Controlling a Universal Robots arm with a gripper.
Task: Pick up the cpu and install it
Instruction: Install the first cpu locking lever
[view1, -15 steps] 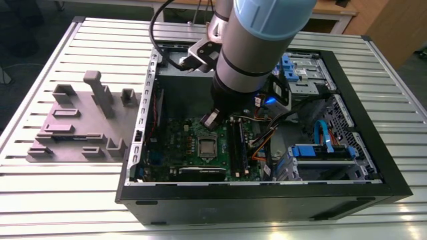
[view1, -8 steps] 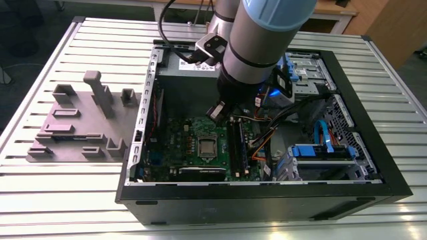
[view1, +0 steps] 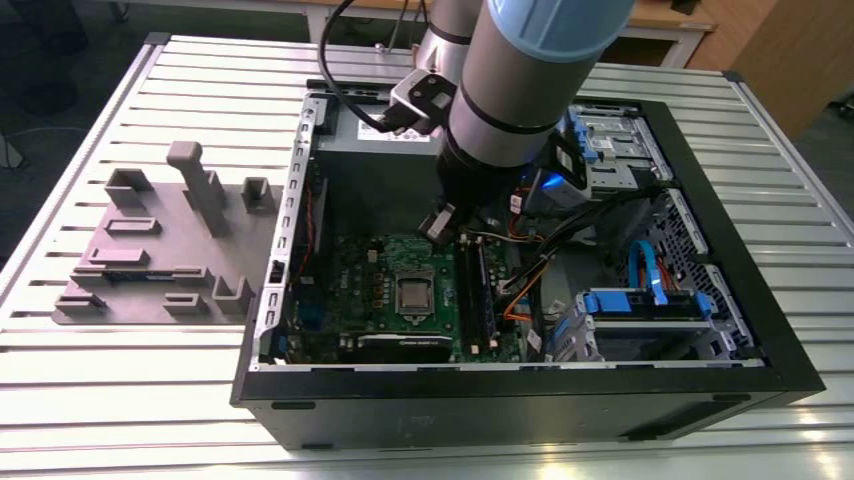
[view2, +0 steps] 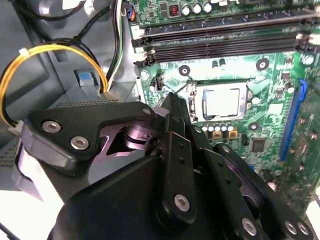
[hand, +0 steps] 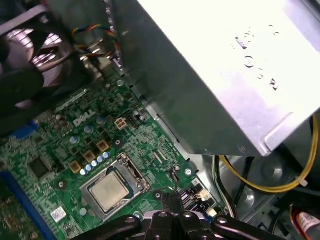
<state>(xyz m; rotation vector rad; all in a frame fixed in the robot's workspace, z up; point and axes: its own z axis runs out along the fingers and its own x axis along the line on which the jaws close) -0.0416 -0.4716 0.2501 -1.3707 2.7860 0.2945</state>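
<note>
Exterior view: The arm reaches down into the open computer case (view1: 534, 400), which lies on its side on the slatted metal worktop (view1: 160, 400). The claw (view1: 442, 222) hangs above the far edge of the green motherboard (view1: 360, 300). The cpu (view1: 415, 293) lies flat in its socket at the middle of the board, below the claw and nearer to the camera. A grey fixture plate (view1: 147, 255) with upright blocks rests on the worktop, on the exterior view's left of the case. The room beyond shows a dark floor and wooden furniture.

Second wrist view: The claw (view2: 172, 107) has its fingers pressed together into a single point and carries nothing. The cpu (view2: 221, 101) sits seated within the metal socket frame (view2: 192, 102), just beyond the fingertips and apart from them. It is square, so no long axis governs the approach. Memory slots (view2: 220, 40) run along the board beyond the socket. A yellow cable loop (view2: 50, 55) hangs beside the board edge.

First wrist view: The cpu (hand: 110, 191) shows its shiny top, level with the board, near the claw (hand: 172, 200) but not touching it. The silver power supply box (hand: 215, 75) stands close over the board edge. Judged from its seated position, the cpu appears already placed in the socket.
</note>
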